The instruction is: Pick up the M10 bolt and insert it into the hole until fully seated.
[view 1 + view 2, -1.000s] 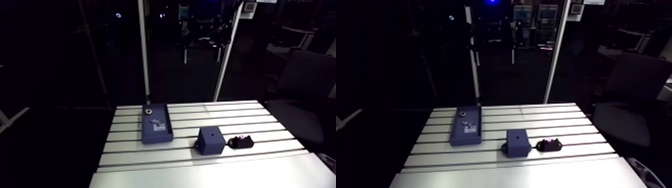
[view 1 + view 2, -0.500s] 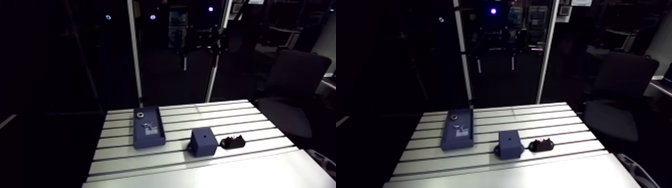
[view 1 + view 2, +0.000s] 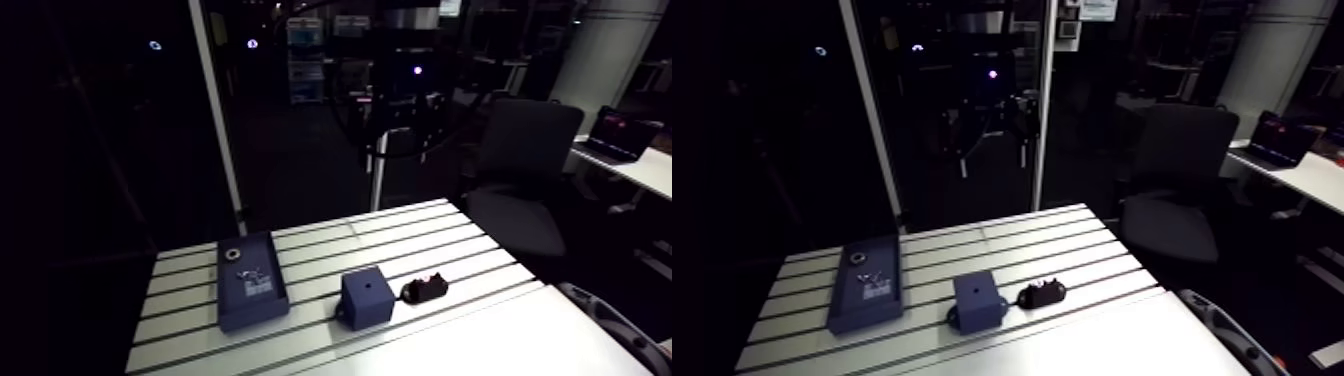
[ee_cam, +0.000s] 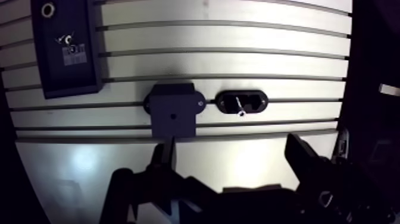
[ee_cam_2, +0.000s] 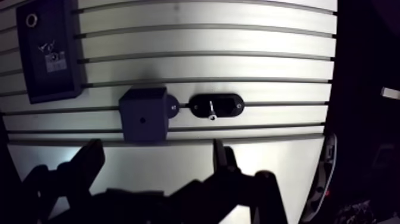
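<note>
- Broadly, the slotted table bears everything. The arm view takes it in whole, with three items in a loose row across its slots.
- The gripper can be read best in the wrist view. Its two fingers stand wide apart with nothing between them, above the bare strip of table short of the block.
- The blue tray lies apart to one side, with a ring and some small bits inside.
- The blue block stands between tray and holder, and its hole faces upward.
- The black holder sits just beside the block.
- The M10 bolt rests in that holder. The wrist view shows a pale shank, while the arm view gives only a glint.
- I judge this to be the approach, with the pick not yet made. The next move calls for centring the spread fingers over the shank, descending and closing on it.
</note>
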You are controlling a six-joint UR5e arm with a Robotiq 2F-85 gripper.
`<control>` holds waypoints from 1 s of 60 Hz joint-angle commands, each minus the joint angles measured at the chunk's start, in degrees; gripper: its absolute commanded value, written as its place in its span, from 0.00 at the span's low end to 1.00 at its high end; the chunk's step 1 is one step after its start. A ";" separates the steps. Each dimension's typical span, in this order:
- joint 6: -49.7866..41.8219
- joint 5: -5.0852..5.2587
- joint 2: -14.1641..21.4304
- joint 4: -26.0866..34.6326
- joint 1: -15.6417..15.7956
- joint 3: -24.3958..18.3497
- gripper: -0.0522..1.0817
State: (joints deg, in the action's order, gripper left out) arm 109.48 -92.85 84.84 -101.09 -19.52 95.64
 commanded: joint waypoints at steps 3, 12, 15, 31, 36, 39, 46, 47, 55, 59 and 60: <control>5.31 0.18 0.45 -8.96 -4.94 7.03 0.06; 5.79 0.97 0.29 -12.68 -6.82 10.79 0.06; 5.87 1.69 0.12 -14.87 -7.10 12.05 0.06; 6.51 1.92 -0.50 -19.87 -8.42 15.69 0.06; 7.42 2.73 -1.00 -21.98 -8.92 16.92 0.06; 7.61 3.17 -1.33 -22.45 -9.26 17.28 0.06; 7.90 4.19 -2.17 -23.96 -10.50 18.69 0.06; 7.90 4.19 -2.17 -23.96 -10.50 18.69 0.06; 9.50 4.46 -2.96 -25.71 -10.55 20.44 0.06; 10.14 4.78 -3.05 -26.82 -10.63 21.23 0.06; 10.14 4.78 -3.05 -26.82 -10.63 21.23 0.06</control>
State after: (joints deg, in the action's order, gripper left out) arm 117.87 -88.82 82.55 -125.24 -29.69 114.62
